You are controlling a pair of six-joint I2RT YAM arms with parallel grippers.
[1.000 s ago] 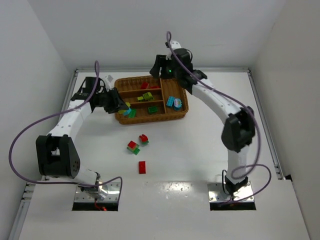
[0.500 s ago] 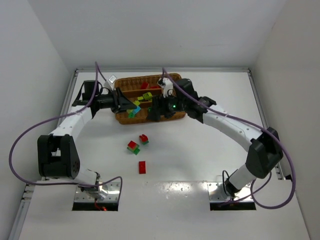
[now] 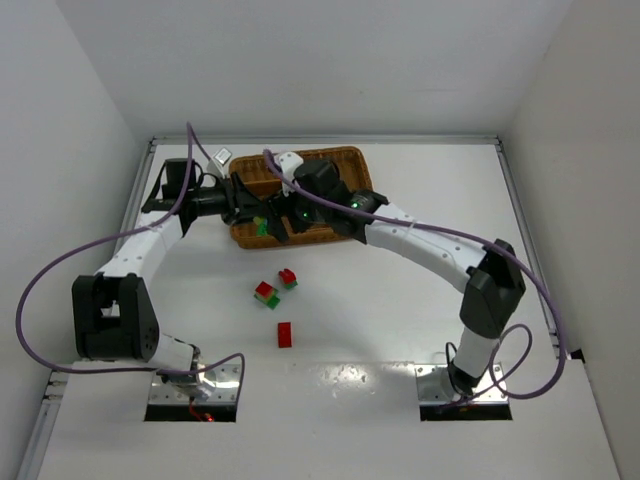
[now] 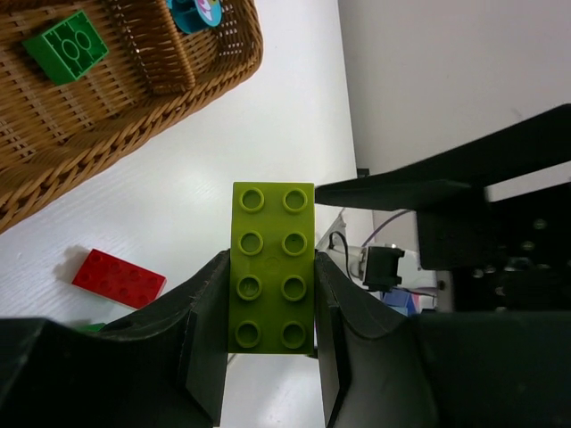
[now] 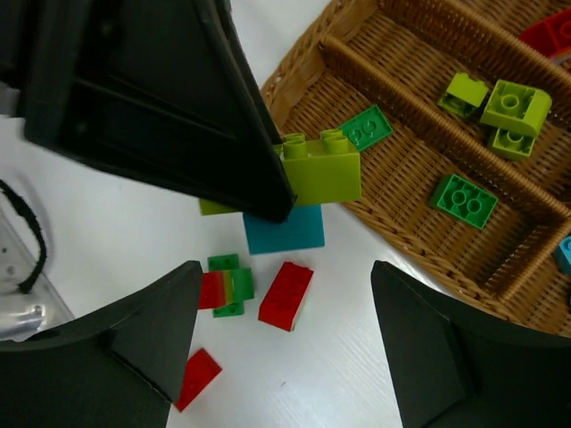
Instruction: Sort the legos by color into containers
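Observation:
My left gripper point(image 3: 260, 211) is shut on a yellow-green brick point(image 4: 272, 267) that has a cyan brick point(image 5: 284, 229) stuck under it. It holds them above the table by the front left corner of the wicker tray point(image 3: 345, 153). My right gripper point(image 3: 284, 218) is open and empty, right next to the left one, with its fingers point(image 5: 152, 343) spread above the loose bricks. On the table lie a red brick point(image 5: 285, 294), a red and green stack point(image 5: 223, 287) and a flat red brick point(image 5: 198, 377).
The tray point(image 5: 419, 254) holds green bricks point(image 5: 462, 198) in the near slot, yellow-green bricks point(image 5: 516, 107) in the middle one and red ones point(image 5: 549, 31) at the far edge. The left gripper's finger point(image 5: 161, 98) looms close in the right wrist view. Walls enclose the table.
My right arm has swung from the far side of the tray across to its front left corner, beside the left gripper. The left gripper has edged right, still holding the brick.

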